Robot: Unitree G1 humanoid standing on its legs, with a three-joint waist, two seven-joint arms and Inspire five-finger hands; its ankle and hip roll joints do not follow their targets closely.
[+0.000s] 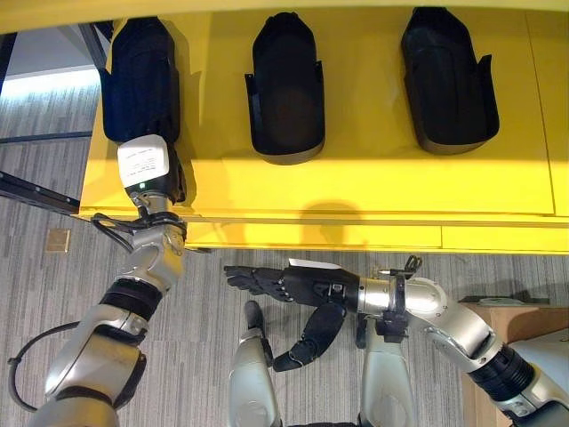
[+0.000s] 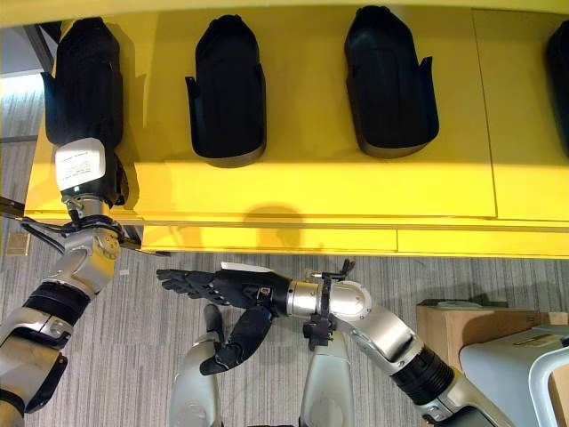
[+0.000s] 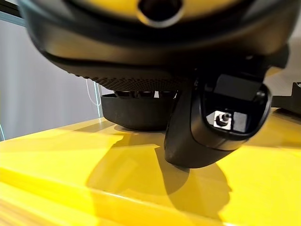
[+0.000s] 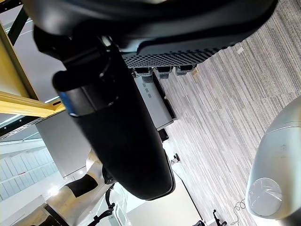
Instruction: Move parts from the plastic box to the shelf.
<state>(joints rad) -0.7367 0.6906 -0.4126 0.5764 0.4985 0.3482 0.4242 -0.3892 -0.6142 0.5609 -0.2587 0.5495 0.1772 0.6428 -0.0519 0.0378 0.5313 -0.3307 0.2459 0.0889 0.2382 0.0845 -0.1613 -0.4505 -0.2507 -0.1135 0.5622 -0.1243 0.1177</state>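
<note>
Placement step: my left hand (image 1: 144, 166) clasps a black part (image 1: 140, 76) on the yellow shelf (image 1: 373, 187); release next. Right hand (image 1: 293, 286) hangs slack below the shelf.

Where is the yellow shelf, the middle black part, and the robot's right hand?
yellow shelf (image 1: 373, 191): left eye view, bare top near front edge.
middle black part (image 1: 284, 84): left eye view, its centre.
right hand (image 1: 307, 286): left eye view, back of palm.
</note>
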